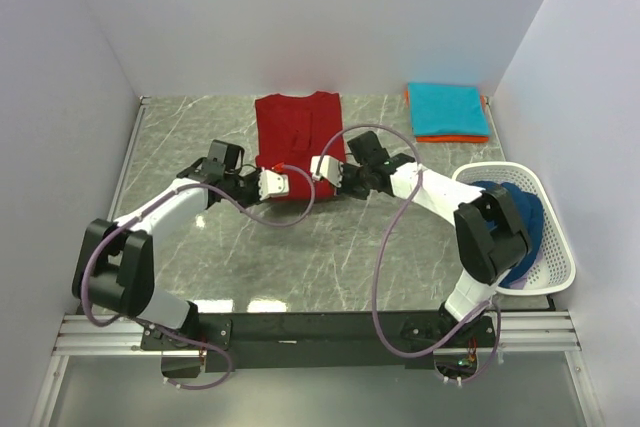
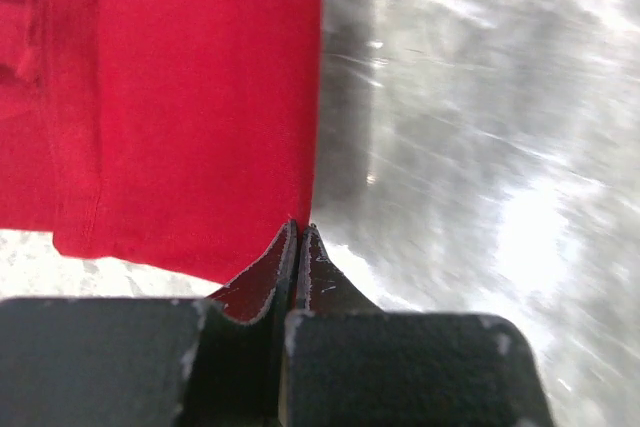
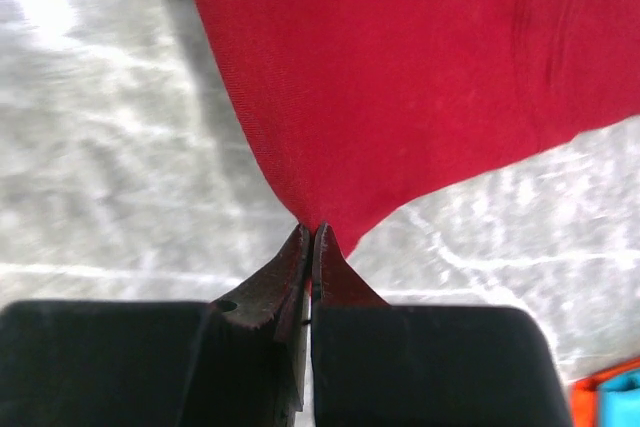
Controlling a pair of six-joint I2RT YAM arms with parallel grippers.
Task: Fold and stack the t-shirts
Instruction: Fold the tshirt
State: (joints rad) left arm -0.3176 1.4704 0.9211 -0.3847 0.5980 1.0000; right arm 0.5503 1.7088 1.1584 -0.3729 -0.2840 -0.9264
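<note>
Left end effector (image 2: 300, 229), right end effector (image 3: 312, 231), both clamping dark red t-shirt (image 2: 180, 97), white basket (image 1: 560, 242) only overhead

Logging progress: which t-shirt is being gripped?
The dark red t-shirt, pinched by left tool and right tool; teal t-shirt and orange t-shirt lie stacked, navy t-shirt in basket.

Both arms stretch forward and angle inward, elbows out, wrists low and close together. The left gripper (image 1: 276, 184) and right gripper (image 1: 322, 168) each have jaws pressed together, pinching the dark red t-shirt (image 1: 297, 127)
</note>
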